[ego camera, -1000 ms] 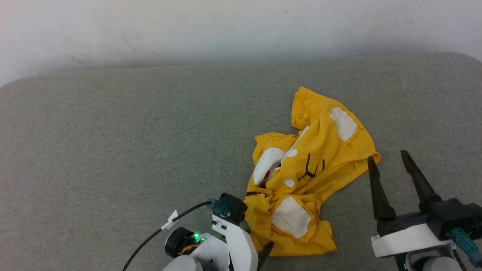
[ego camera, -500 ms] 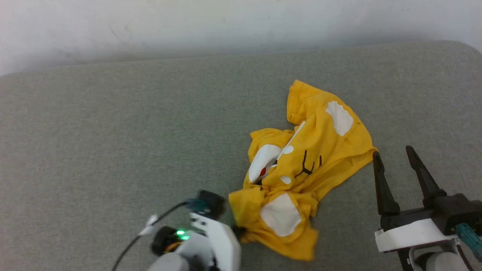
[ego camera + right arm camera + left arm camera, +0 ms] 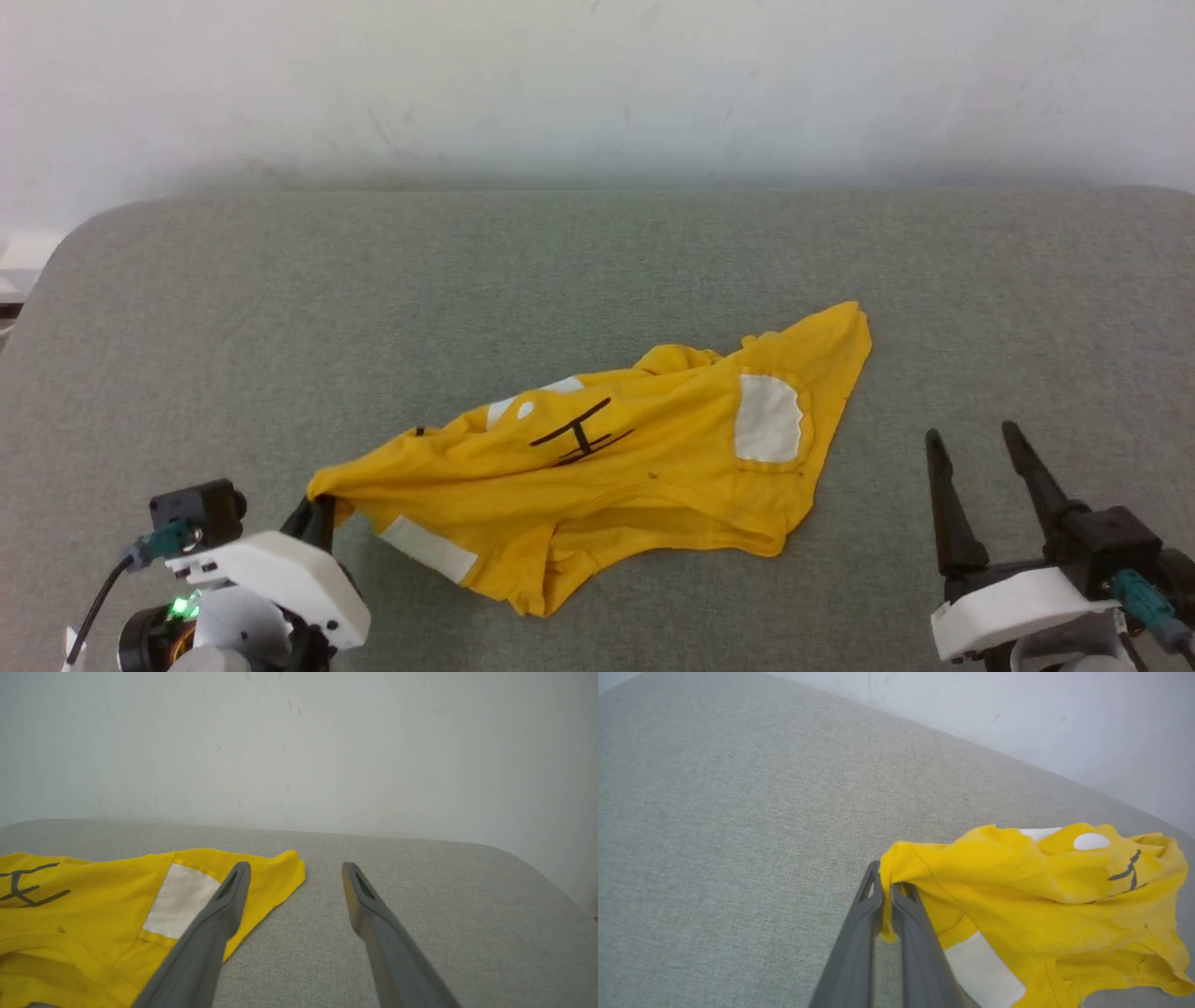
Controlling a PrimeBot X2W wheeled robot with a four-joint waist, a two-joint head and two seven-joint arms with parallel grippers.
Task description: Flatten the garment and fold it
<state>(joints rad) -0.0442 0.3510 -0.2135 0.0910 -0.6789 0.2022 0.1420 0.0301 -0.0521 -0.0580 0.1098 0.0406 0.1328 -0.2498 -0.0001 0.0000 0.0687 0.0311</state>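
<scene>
The garment [image 3: 635, 457] is a bright yellow T-shirt with white patches and black stripes, stretched out across the grey cushion from lower left to upper right. My left gripper [image 3: 313, 509] is shut on the garment's left corner, and in the left wrist view the fabric [image 3: 1017, 896] is pinched between the closed fingers [image 3: 859, 933] of that gripper [image 3: 887, 891]. My right gripper [image 3: 971, 439] stands open at the lower right, just right of the garment's right tip. In the right wrist view the right gripper [image 3: 294, 868] is open with its left finger over the garment [image 3: 117, 905].
The grey upholstered surface [image 3: 280, 317] spreads wide to the left and behind the garment, with a rounded edge at the far left. A pale wall [image 3: 597, 84] rises directly behind it.
My left gripper closed on the garment's edge and dragged it left, pulling the crumpled heap out into a long stretched shape. The head camera view has also shifted. The right gripper stayed open.
</scene>
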